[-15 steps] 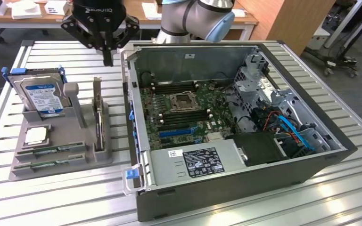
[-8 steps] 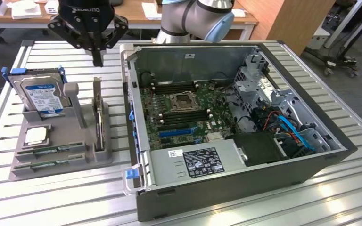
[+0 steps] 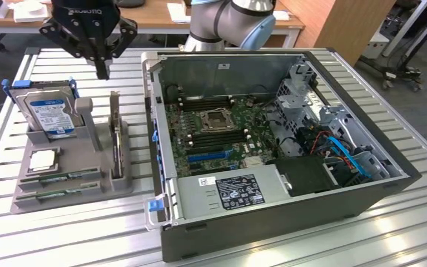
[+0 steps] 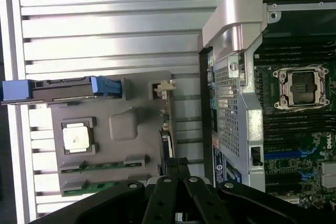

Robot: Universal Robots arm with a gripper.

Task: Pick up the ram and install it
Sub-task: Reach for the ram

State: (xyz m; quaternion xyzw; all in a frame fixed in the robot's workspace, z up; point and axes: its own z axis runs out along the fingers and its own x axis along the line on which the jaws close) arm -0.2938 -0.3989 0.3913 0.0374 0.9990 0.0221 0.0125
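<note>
Slatted metal worktop [image 3: 421, 233] [image 4: 105, 24] carried an open computer case [image 3: 273, 219] [image 4: 231, 24]. The exterior view gave the case's whole interior, with the motherboard [image 3: 213, 128] lying flat; the wrist view caught one case corner and part of that board [image 4: 299, 124]. The grey holder [image 3: 65, 203] [image 4: 126, 127] sat beside the case, on the exterior view's left. The hard drive [image 3: 49, 114] stood upright in it, label face out in the exterior view, top edge up in the wrist view [image 4: 68, 88]. The expansion card [image 3: 115, 139] [image 4: 167, 124] stood on edge next to it. The gripper [image 3: 102, 69] [image 4: 177, 167] hung above the holder's far end, clenched on nothing and well apart from the ram. The ram [image 3: 56, 178] [image 4: 102, 164] lay in a holder slot, a second ram stick [image 3: 50, 194] [image 4: 92, 187] alongside. A processor chip [image 3: 43, 160] [image 4: 77, 139] sat just beside them.
</note>
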